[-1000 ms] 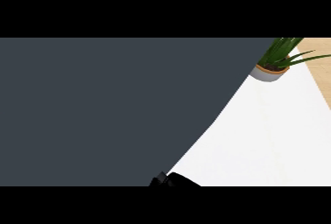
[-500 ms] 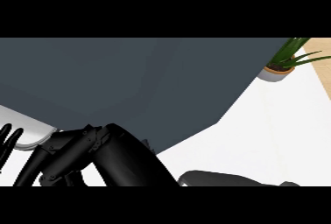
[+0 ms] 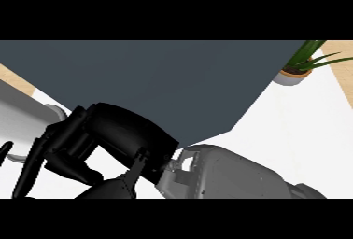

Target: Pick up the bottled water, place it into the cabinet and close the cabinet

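The cabinet's dark grey panel (image 3: 158,79) fills the upper part of the head view. My right hand (image 3: 117,135) is large and close at the lower left, right under the panel's lower edge. Its fingers (image 3: 38,158) reach down and left, bent, with nothing seen in them. Its grey forearm (image 3: 234,177) comes in from the lower right. Only a finger of my left hand (image 3: 5,151) shows, upright at the left edge. The bottled water is not in sight, and I cannot see inside the cabinet.
A potted plant (image 3: 296,70) stands on the white counter (image 3: 303,135) at the upper right. A pale grey rounded shape (image 3: 24,114) lies at the left edge; I cannot tell what it is.
The right hand has risen into view from the lower edge and now sits under the dark panel, with its forearm showing. The panel's edge has shifted across the view.
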You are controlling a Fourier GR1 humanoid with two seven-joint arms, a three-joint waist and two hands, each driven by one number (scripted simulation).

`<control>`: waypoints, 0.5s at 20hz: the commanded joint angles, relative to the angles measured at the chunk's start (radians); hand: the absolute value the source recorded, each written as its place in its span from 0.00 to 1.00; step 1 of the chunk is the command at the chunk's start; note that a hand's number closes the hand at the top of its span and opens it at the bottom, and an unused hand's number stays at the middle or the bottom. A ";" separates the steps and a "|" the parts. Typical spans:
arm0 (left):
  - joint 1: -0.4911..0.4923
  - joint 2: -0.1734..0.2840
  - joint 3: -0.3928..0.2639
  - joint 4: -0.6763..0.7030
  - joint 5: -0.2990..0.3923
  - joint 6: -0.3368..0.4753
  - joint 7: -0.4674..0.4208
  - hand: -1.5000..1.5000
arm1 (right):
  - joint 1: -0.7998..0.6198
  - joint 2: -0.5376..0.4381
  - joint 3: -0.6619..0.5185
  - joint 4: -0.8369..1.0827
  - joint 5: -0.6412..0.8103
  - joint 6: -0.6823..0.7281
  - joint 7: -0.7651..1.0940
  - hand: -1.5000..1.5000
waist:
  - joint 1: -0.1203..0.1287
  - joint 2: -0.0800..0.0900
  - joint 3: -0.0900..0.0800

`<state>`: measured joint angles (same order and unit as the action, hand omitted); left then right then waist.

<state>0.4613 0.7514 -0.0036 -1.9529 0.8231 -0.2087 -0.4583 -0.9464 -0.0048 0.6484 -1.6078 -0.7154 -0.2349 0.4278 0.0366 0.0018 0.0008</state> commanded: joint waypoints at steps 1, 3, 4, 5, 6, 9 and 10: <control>0.018 -0.050 -0.016 -0.027 -0.046 0.010 0.017 0.00 | 0.015 0.005 -0.027 0.131 -0.048 0.130 -0.066 1.00 | -0.014 0.000 -0.001; 0.004 -0.042 0.027 -0.007 -0.015 -0.012 0.037 0.00 | 0.066 -0.032 -0.083 0.099 -0.007 0.172 -0.055 1.00 | -0.026 -0.002 -0.001; 0.027 -0.037 0.054 -0.044 -0.003 0.001 0.045 0.00 | -0.029 -0.014 -0.168 0.172 -0.032 0.180 -0.031 1.00 | -0.017 -0.001 -0.001; 0.023 -0.060 0.029 -0.025 -0.032 -0.022 0.042 0.00 | 0.014 0.004 -0.119 0.187 0.005 0.168 -0.079 1.00 | -0.021 -0.002 -0.001; 0.036 -0.017 0.088 -0.037 0.042 -0.040 0.073 0.00 | 0.006 0.000 -0.153 0.249 0.019 0.194 -0.106 1.00 | -0.015 0.000 -0.001; 0.026 -0.071 0.041 -0.054 -0.043 -0.001 0.070 0.00 | 0.097 -0.046 -0.158 0.248 0.065 0.239 -0.173 1.00 | -0.024 -0.001 -0.001; 0.013 -0.078 0.034 -0.047 -0.048 -0.003 0.063 0.00 | 0.030 -0.091 -0.234 0.280 0.052 0.254 -0.157 1.00 | -0.023 0.000 -0.001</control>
<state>0.4748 0.7001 0.0361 -1.9905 0.8012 -0.2142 -0.3978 -0.9077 -0.0404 0.5001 -1.3964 -0.6896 -0.0248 0.3106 0.0172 -0.0004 -0.0007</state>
